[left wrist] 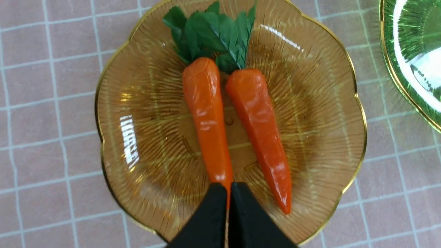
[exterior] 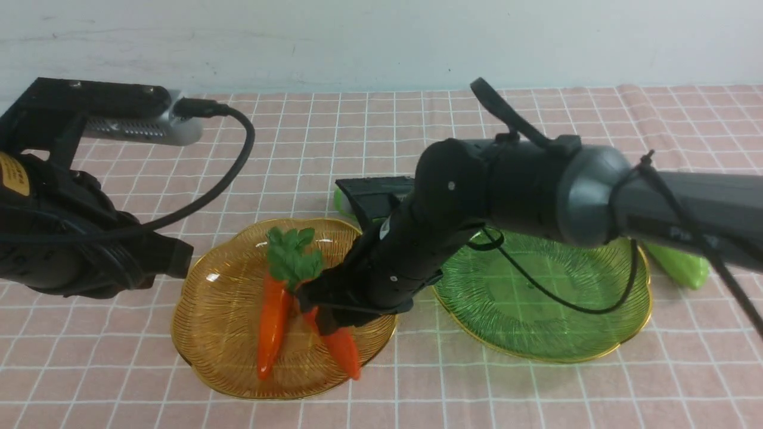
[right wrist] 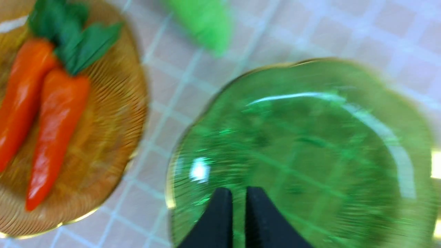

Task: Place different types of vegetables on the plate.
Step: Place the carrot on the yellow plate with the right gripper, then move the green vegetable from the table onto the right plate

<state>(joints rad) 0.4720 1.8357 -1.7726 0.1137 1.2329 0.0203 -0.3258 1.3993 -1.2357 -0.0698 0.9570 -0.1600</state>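
**A:** Where are the carrots?

**B:** Both are on the amber plate [exterior: 220,310]. The left carrot [exterior: 271,325] and the right carrot [exterior: 343,351] lie side by side, leafy tops at its far side, tips toward its near rim.

**A:** And the left gripper?

**B:** The left gripper [left wrist: 227,186] hangs over the amber plate's near rim, fingers pressed together and empty. The left carrot's tip slips out of sight behind them.

**A:** The right gripper?

**B:** The right gripper [right wrist: 238,191] is right of the amber plate, above the green plate [exterior: 536,310]. Its fingers are a thin slit apart and grip nothing. That view is blurred.

**A:** The gourds?

**B:** The near gourd [right wrist: 203,24] lies on the checked cloth [exterior: 89,369] just past the amber plate's far right rim. The far gourd [exterior: 679,268] is well to its right, beyond the green plate.
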